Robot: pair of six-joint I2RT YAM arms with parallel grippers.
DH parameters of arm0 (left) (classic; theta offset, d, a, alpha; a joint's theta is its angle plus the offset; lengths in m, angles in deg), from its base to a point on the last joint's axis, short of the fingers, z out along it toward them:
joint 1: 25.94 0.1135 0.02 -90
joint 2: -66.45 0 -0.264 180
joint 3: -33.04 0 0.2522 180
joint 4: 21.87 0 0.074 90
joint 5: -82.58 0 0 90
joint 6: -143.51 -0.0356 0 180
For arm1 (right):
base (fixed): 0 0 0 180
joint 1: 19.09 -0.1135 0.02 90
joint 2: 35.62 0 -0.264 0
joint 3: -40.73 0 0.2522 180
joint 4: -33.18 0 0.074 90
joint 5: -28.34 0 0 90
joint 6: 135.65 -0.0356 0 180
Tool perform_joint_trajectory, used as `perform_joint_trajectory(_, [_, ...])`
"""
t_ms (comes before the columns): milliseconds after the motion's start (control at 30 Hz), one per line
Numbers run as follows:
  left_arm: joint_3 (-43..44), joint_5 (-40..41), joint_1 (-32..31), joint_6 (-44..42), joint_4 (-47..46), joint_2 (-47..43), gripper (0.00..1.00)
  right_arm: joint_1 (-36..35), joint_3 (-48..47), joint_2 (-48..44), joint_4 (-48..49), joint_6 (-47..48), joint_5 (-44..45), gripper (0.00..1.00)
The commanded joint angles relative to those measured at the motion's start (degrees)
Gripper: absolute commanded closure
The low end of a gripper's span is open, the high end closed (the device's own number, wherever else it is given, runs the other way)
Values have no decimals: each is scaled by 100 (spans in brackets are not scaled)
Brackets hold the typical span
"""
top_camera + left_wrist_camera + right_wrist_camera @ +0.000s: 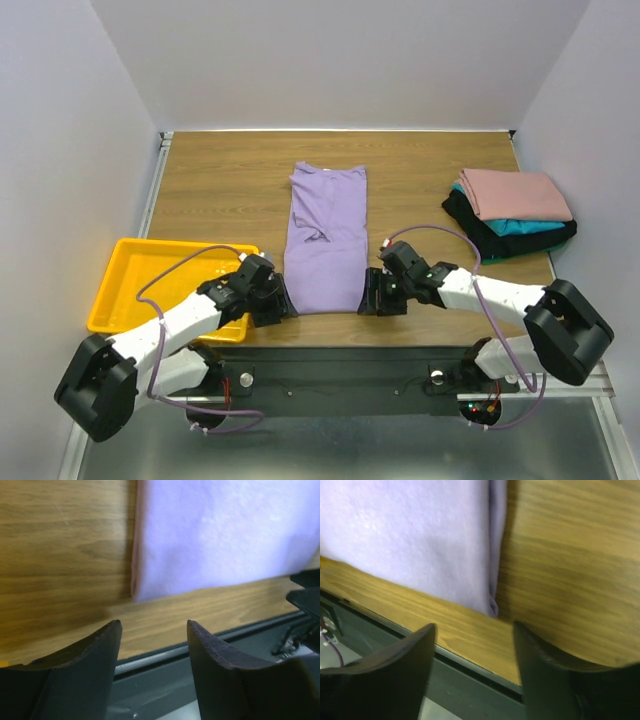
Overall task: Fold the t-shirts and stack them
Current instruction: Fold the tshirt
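The left gripper (154, 626) and right gripper (475, 628) are hovering, jaws parted and empty, the lavender t-shirt (326, 240) lying just ahead of both. Limp, light cloth, probably pinching best at its near hem corners.

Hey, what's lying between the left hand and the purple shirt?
Only bare wooden table separates the left hand from the purple shirt, as the left wrist view shows.

Lavender t-shirt (326, 238) was plain, as were the pink t-shirt (515, 193), teal t-shirt (522, 228) and black t-shirt (468, 214); tray (128, 268) was yellow (table (220, 190) was brown wood-grain).
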Motion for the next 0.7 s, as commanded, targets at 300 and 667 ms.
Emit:
perform_joint_trajectory(300, [104,435,-32,-216,-805,1324,72,-57,-134,649,795,-143,354,73])
perform_joint_trajectory(667, [456,585,-32,-506,-744,983,100,-57,-239,123,664,-46,452,100])
